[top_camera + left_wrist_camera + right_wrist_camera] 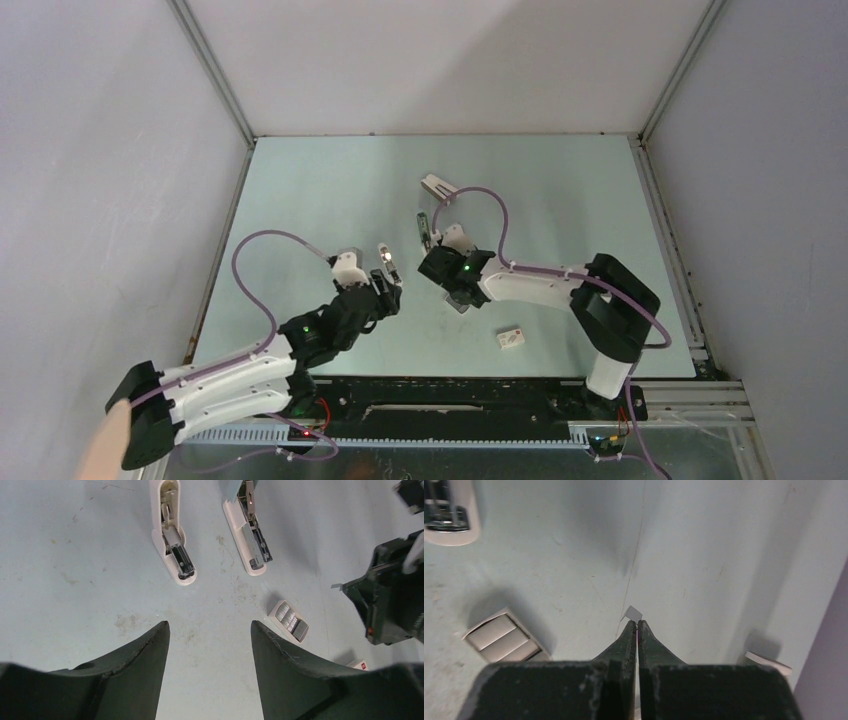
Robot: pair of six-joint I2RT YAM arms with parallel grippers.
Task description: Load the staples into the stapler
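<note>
My overhead view: a pale green table (pixel 330 190), scuffed and stained, closed in by a plain back wall (pixel 440 60), left wall (pixel 90 200) and right wall (pixel 780 200). Metal frame posts (pixel 212 72) rise at the rear corners. Soft, even light.

"How many staplers are on the table?"
"Three: one white wedge stapler (pixel 437 187), one slim green stapler (pixel 424 228), one cream stapler (pixel 384 257)."
"And the staples?"
"Three staple blocks (pixel 499 639) in one tray (pixel 484 621), plus one white box (pixel 511 338)."
</note>
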